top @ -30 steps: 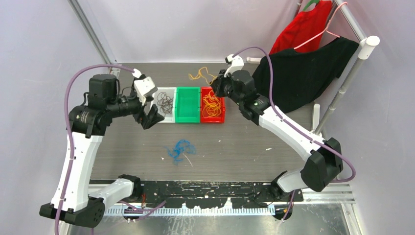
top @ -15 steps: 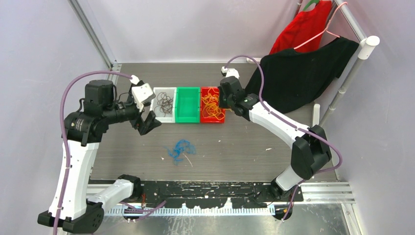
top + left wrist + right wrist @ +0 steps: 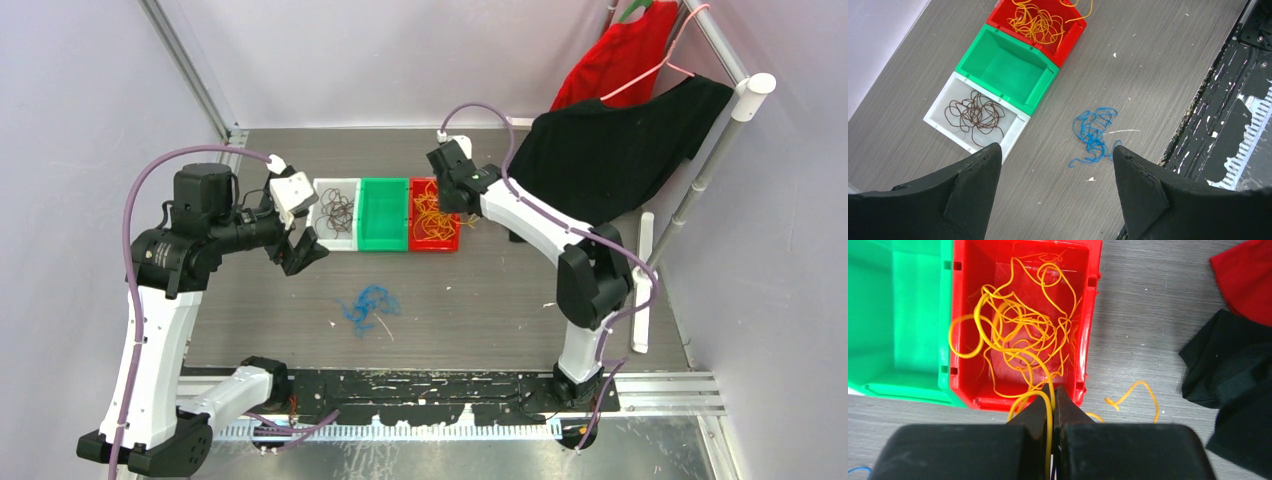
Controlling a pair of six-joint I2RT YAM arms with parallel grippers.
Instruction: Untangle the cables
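Orange-yellow cable [image 3: 1018,345] lay heaped in the red bin [image 3: 978,270], where the right claw [image 3: 1053,390] was pressed together on a single strand at the bin's wall, pinching it. A loose end of the same colour curled onto the grey tabletop [image 3: 500,290] just beside that bin. The red bin stood touching a green bin [image 3: 1008,65], which in turn touched a white bin [image 3: 938,100] holding a loose coil of dark brown cable [image 3: 975,112]. The left claw [image 3: 1055,149] hung above the tabletop near the white bin with its fingers spread wide and nothing between them. A tangled blue cable [image 3: 1093,132] lay on the bare tabletop, apart from all three bins and nearer the arms' bases. A black garment [image 3: 610,150] was draped at the tabletop's far right, behind the right arm.
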